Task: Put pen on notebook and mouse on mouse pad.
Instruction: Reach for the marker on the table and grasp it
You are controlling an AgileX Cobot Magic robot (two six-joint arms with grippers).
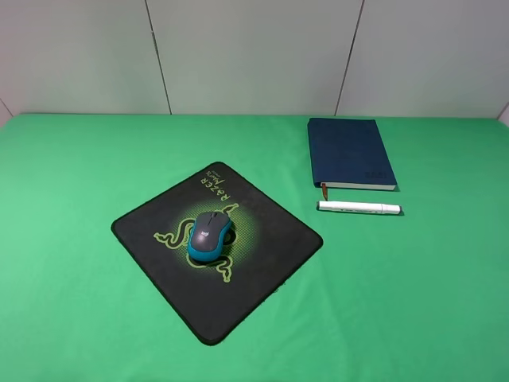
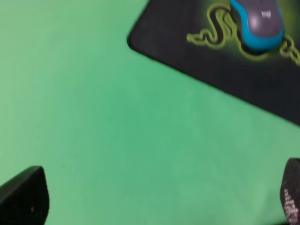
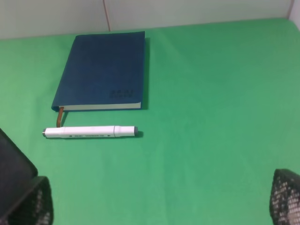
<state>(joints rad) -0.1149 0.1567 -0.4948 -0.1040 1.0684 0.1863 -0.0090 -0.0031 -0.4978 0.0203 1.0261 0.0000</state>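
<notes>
Starting on the left, my left gripper has its jaws spread wide with only bare green cloth between the two dark fingers, so it holds nothing. It hangs over the table off the mouse pad, near one of its rounded corners. From the high camera I see neither arm. The mouse pad lies turned like a diamond, left of the table's middle, and the mouse sits on it at its centre, right over the green snake logo. My left wrist camera shows the mouse there too. To the right of the pad and farther back toward the wall lies the notebook, closed and flat, well apart from the pad. The pen lies on the cloth right of the pad's right corner, crosswise, apart from the pad and not on the notebook; the orange-brown ribbon reaches down almost to one end of it. My right gripper is spread just as wide and is empty, its mesh-faced fingers standing over cloth with the pen and notebook ahead of them.
</notes>
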